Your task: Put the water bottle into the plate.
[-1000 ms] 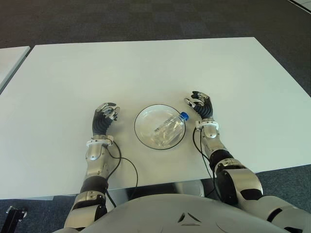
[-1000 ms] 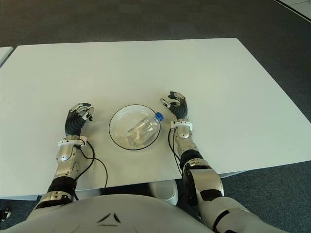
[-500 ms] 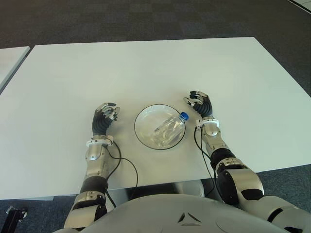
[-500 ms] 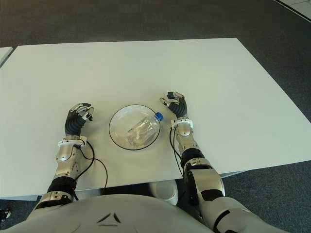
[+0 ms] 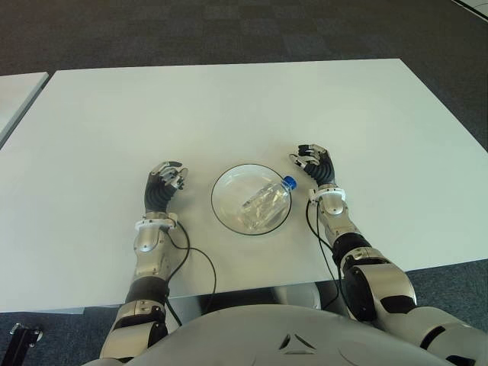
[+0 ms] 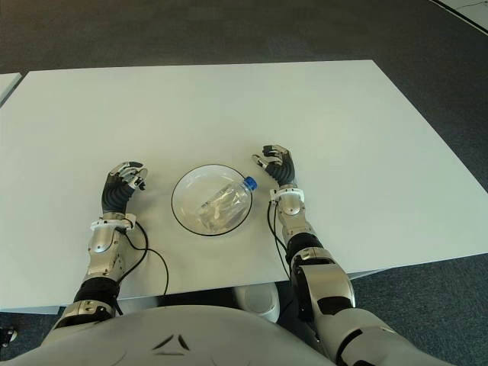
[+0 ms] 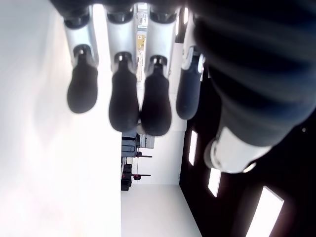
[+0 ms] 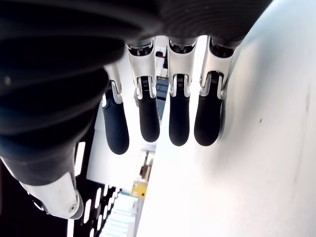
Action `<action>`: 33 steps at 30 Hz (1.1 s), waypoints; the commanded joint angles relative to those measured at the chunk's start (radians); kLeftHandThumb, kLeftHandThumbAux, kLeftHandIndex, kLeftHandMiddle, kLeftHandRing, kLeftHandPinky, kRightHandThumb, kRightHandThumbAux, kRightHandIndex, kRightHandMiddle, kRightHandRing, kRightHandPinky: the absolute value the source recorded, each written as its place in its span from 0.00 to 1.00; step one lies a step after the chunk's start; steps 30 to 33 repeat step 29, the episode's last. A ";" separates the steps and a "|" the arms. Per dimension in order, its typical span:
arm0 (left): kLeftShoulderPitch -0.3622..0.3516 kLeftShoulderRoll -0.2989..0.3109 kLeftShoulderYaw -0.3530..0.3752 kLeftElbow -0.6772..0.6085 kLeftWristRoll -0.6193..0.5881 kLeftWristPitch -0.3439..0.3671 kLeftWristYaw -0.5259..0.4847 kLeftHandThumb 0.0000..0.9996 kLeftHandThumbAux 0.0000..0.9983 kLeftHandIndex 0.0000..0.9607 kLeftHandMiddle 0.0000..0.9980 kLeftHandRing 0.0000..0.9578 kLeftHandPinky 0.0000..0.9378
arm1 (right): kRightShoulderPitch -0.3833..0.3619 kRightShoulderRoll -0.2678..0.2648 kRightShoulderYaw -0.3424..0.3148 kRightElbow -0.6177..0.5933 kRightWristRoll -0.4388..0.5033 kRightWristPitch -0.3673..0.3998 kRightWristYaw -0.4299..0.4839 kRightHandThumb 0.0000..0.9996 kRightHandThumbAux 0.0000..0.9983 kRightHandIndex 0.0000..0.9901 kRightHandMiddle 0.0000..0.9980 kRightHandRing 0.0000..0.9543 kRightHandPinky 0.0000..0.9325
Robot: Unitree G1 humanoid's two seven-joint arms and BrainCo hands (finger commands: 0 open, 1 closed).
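A clear water bottle (image 5: 265,201) with a blue cap (image 5: 290,183) lies on its side inside the clear round plate (image 5: 226,188), cap pointing toward the right. My right hand (image 5: 313,161) is just right of the plate, near the cap, fingers (image 8: 178,120) relaxed and holding nothing. My left hand (image 5: 167,181) shows left of the plate, also with nothing in it; its fingers (image 7: 123,101) hang loosely curled in the left wrist view.
The white table (image 5: 229,107) stretches far back and to both sides. A cable (image 5: 200,263) runs from my left wrist toward the near edge. A second white table's corner (image 5: 14,95) shows at the far left, dark carpet beyond.
My right hand has stayed in place. The bottle, plate and left hand have not moved.
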 commanded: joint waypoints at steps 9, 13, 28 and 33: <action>0.002 0.007 -0.002 0.003 0.005 0.017 0.006 0.71 0.72 0.45 0.70 0.72 0.71 | 0.028 0.000 -0.003 0.079 0.008 -0.024 0.030 0.71 0.73 0.44 0.65 0.69 0.71; 0.002 0.007 -0.002 0.003 0.004 0.019 0.007 0.71 0.72 0.45 0.70 0.72 0.72 | 0.027 0.000 -0.004 0.090 0.007 -0.049 0.025 0.71 0.73 0.44 0.65 0.70 0.72; 0.001 0.007 -0.001 0.006 -0.002 0.019 0.001 0.71 0.72 0.45 0.70 0.72 0.73 | 0.027 0.007 -0.016 0.114 0.013 -0.118 0.017 0.71 0.73 0.44 0.67 0.72 0.74; 0.001 0.007 -0.001 0.006 -0.002 0.019 0.000 0.71 0.72 0.45 0.70 0.72 0.73 | 0.027 0.007 -0.017 0.115 0.013 -0.121 0.016 0.71 0.73 0.44 0.67 0.72 0.74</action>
